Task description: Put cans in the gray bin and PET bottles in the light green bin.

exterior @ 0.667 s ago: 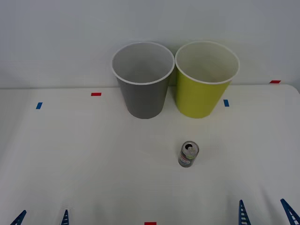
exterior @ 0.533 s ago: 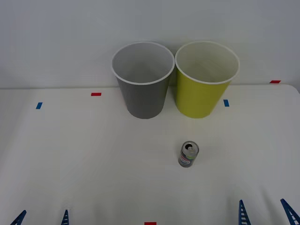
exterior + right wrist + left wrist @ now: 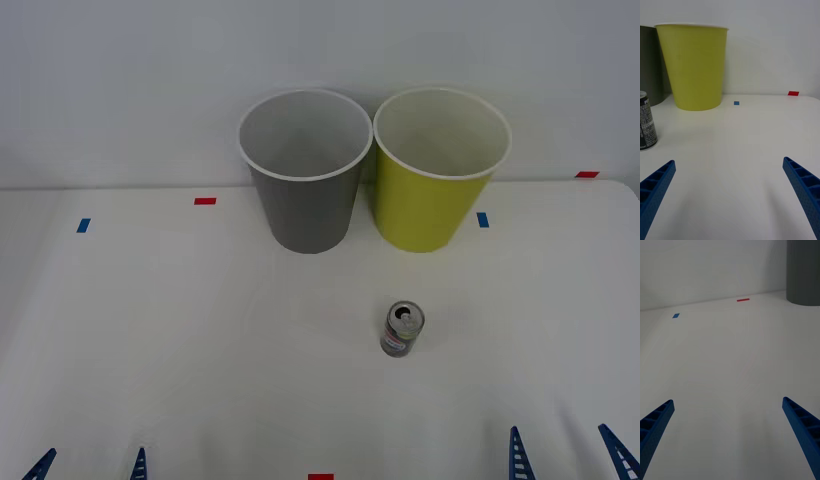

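Both grippers — right gripper (image 3: 566, 452) and left gripper (image 3: 90, 463) — wait spread apart at the table's (image 3: 150, 330) near edge, leaving the upright can (image 3: 402, 329) reachable before the gray bin (image 3: 304, 170) and light green bin (image 3: 440, 168) at the far edge.

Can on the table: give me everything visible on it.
The can is a small drink can with a silver top, pull tab and opened mouth, and a dark printed body with red and green marks. It stands upright on the white table, alone, nearer the robot than the light green bin and apart from it. Nothing touches it but the table.
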